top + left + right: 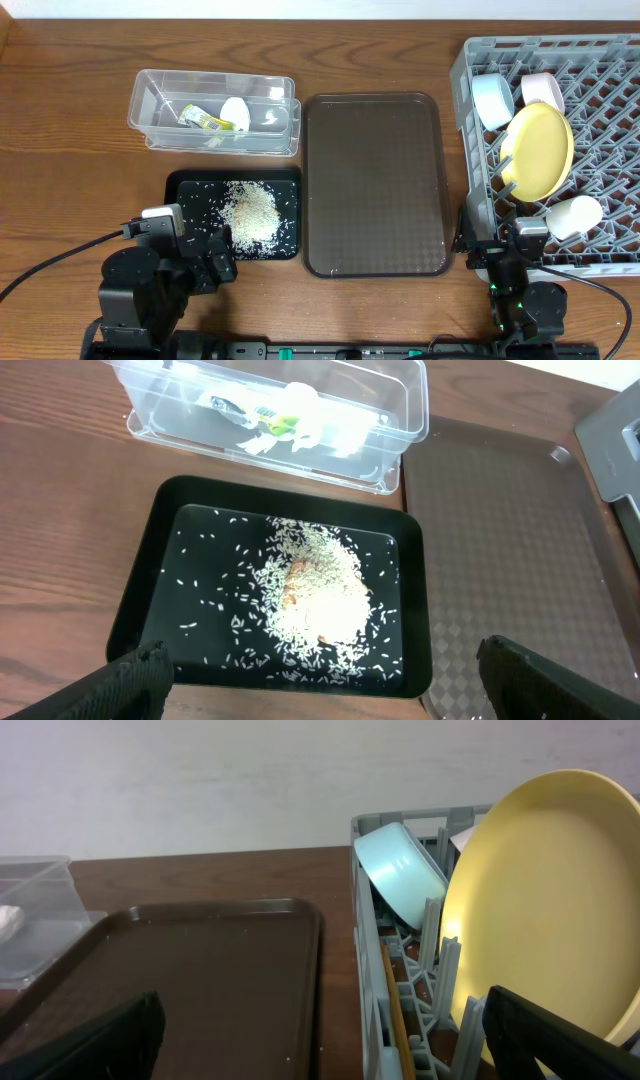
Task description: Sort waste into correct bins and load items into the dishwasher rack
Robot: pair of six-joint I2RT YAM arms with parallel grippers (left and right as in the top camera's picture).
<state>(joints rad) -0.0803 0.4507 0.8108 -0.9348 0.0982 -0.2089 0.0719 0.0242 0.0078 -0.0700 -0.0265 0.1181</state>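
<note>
Rice [315,595] on black tray [290,507] just ahead of open left claw [320,650], yellow plate [540,900] beside open right claw [320,1005]

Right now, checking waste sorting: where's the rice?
Overhead, the rice sits in the black tray, left of the brown tray, in front of the clear tub.

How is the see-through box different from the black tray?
The clear tub is see-through with tall walls; the black tray is dark and shallow. The tub holds a wrapper and white paper; the tray holds rice. Both are rectangular.
</note>
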